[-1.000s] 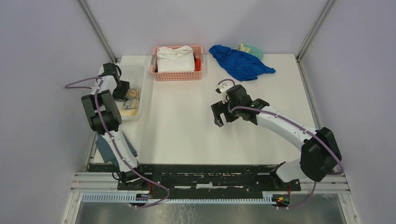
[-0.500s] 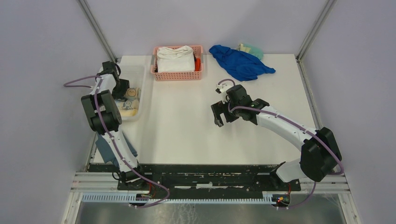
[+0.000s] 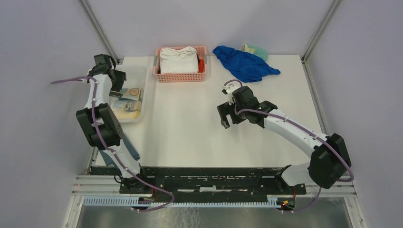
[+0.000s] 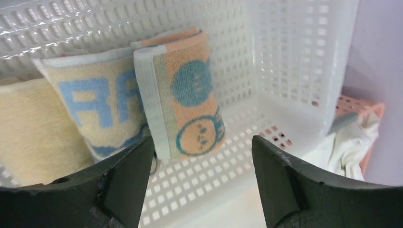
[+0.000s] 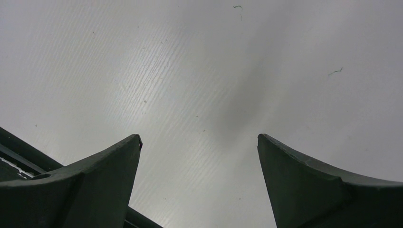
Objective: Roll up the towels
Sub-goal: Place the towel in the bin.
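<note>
1. White table (image 3: 190,137) fills the view from above, with both arms reaching over it.
   - A clear plastic bin (image 3: 144,110) sits at the far left edge and holds the towels (image 3: 127,102), rolled and packed side by side.
   - The left gripper (image 3: 115,85) hangs over the far end of that bin. From this height it is hard to tell how its jaws stand.
   - The right gripper (image 3: 227,118) hovers over bare table right of centre, well apart from the bin.
   - A pink basket (image 3: 180,78) at the far edge holds a thick white cloth (image 3: 178,59).
   - A crumpled blue cloth (image 3: 242,64) lies just to the right of the basket.
2. The left wrist camera looks down into the bin (image 4: 285,71), whose walls and floor are a white grid of holes.
   - Three rolls lean against the far wall, each touching the next.
   - A yellow towel (image 4: 28,128) is on the left.
   - A lettered towel (image 4: 95,109) with blue capitals is in the middle.
   - A peach towel (image 4: 190,104) with blue round marks and a white edge strip is on the right.
   - The left gripper (image 4: 200,142) has its jaws spread wide and grips nothing. The peach roll shows through the gap between them, clear of both.
   - The pink basket (image 4: 368,107) and white cloth (image 4: 351,142) show past the bin's right wall.
3. The right wrist camera shows only the table (image 5: 199,61) under the right gripper (image 5: 199,137). Its jaws are spread wide and have nothing between them.
</note>
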Motion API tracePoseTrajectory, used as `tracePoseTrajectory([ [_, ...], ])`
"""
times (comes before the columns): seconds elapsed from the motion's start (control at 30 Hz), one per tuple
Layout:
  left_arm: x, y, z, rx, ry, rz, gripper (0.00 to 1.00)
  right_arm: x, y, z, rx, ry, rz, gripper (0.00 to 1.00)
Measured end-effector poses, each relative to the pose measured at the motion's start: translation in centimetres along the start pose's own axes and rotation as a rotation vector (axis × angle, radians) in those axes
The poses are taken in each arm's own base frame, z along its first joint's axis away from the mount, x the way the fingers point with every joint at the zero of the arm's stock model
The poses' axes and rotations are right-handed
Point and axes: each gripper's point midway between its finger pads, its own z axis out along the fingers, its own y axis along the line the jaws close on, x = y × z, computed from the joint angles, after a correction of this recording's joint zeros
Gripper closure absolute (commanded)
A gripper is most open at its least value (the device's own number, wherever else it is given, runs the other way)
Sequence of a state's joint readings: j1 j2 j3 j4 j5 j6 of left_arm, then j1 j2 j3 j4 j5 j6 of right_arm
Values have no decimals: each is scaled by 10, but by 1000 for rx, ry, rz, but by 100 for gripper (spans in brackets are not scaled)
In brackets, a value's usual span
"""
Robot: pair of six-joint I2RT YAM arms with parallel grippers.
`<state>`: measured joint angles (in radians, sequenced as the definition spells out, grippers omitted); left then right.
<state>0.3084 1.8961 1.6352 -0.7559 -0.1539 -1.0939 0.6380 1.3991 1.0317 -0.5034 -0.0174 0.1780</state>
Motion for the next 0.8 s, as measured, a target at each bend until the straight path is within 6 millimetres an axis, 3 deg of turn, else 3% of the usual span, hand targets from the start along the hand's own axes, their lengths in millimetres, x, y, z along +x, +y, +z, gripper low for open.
tracePoseTrajectory([
  [0.23,0,14,-71,129,-33,85,17,-12,-13,-21,76,-68,11,0],
  [0.47,20,45,-125,281,-42,284,14,-26,-41,-57,242,-169,51,0],
  [0.6,32,47,-170,431,-107,450,7,-34,-64,-91,382,-262,100,0],
  [0.8,72,40,-273,729,-292,748,1,-36,-98,-164,576,-455,188,0],
])
